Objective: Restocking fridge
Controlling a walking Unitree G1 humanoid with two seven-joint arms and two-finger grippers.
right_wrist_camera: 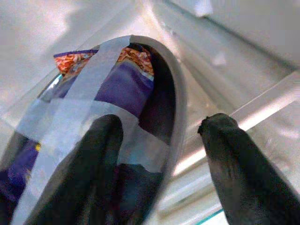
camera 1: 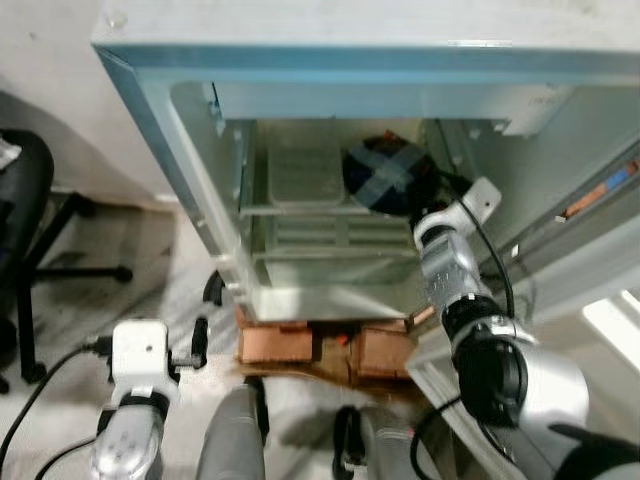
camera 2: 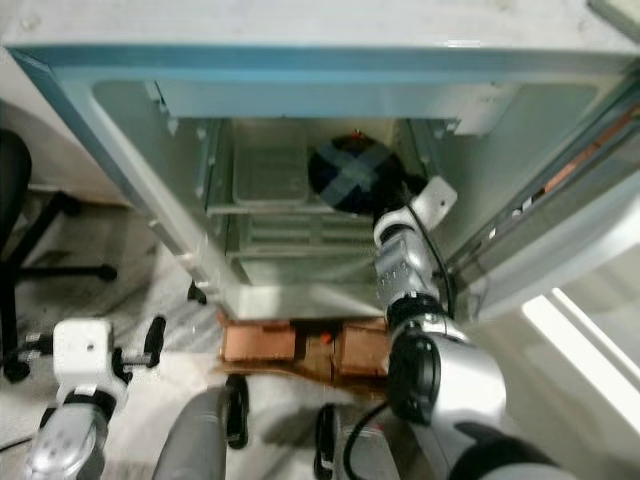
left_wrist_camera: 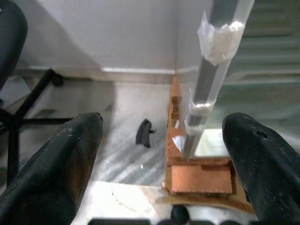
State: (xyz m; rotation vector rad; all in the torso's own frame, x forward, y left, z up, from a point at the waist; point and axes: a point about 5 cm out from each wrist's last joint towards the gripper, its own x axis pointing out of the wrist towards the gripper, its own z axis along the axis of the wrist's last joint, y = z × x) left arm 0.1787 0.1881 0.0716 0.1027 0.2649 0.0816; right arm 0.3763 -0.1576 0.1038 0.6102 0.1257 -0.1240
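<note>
The right arm is reaching forward into the open fridge (camera 1: pixel 190 190), its right gripper (right_wrist_camera: pixel 159 140) straddling the rim of a taped dark bowl (camera 1: pixel 388 176) sitting on the shelf (camera 1: pixel 300 208), right side; 2 fingers apart. The left gripper (left_wrist_camera: pixel 161 154) is hanging low, fingers apart. The bowl's contents look like a purple and orange packet.

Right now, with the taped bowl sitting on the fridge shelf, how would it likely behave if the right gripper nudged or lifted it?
The bowl looks rigid, so probably slides rather than flexes. Tape strips likely keep its contents from spilling. The right gripper straddles its rim; that smooth rim may slip.
</note>
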